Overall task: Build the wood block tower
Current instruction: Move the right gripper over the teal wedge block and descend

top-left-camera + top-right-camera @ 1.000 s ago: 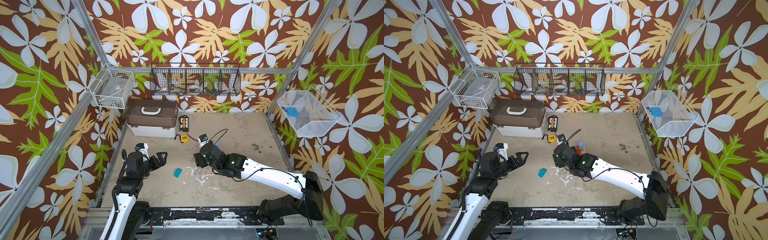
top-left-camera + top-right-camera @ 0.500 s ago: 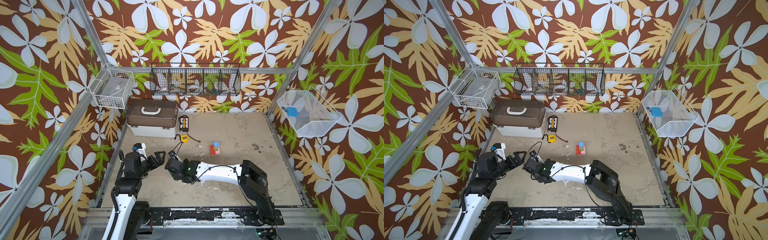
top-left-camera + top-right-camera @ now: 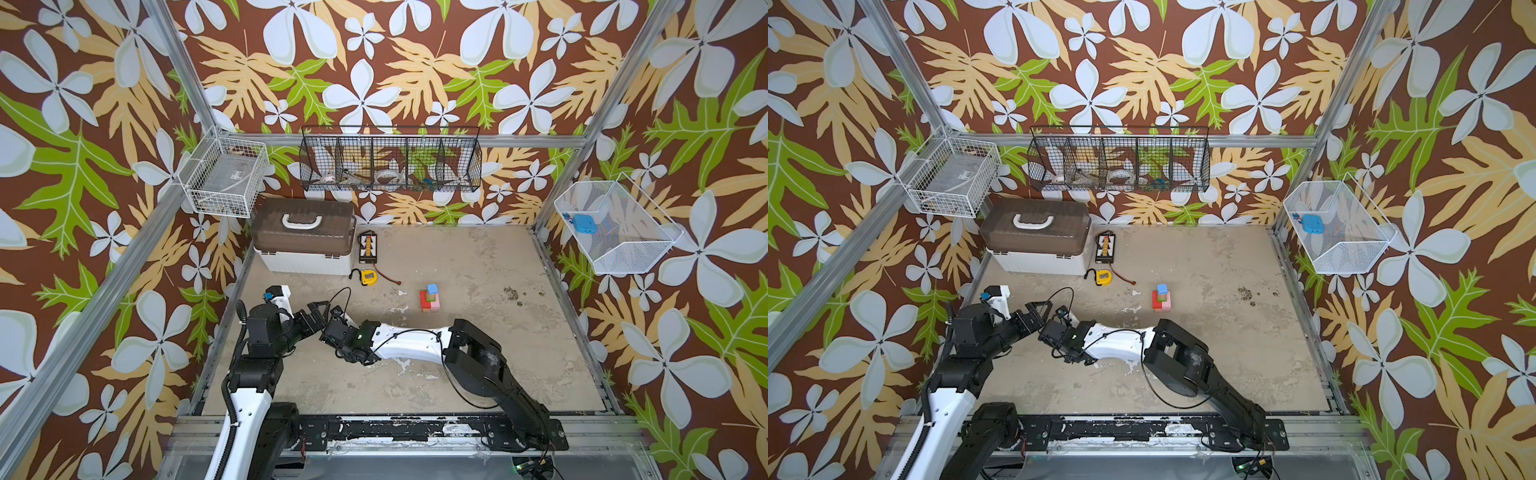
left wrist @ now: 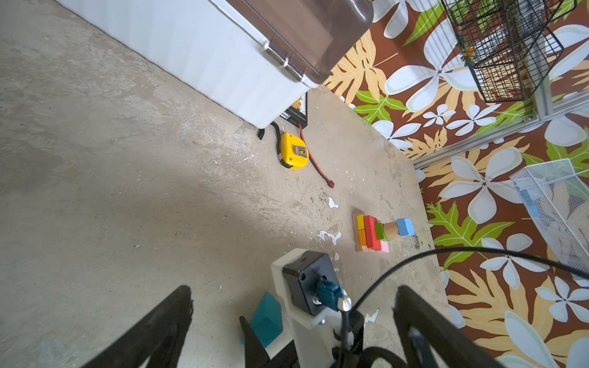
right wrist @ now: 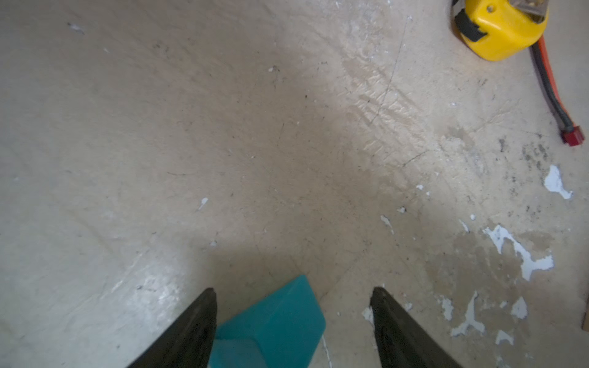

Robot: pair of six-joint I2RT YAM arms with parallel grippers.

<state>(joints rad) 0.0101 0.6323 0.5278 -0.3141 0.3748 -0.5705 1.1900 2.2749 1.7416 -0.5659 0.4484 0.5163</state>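
1. Left tool, centre-left in a top view: fingers spread.
2. Right tool, lower centre: fingers spread astride the teal block on the bench; contact apparently on one side only.
3. Tower, right of centre: upright, well apart from both.

Right pincer from tower to teal block.

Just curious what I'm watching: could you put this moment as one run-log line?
phase: pre-grasp | right end effector: open, straddling teal block on table | left end effector: open, empty | tower: standing, apart
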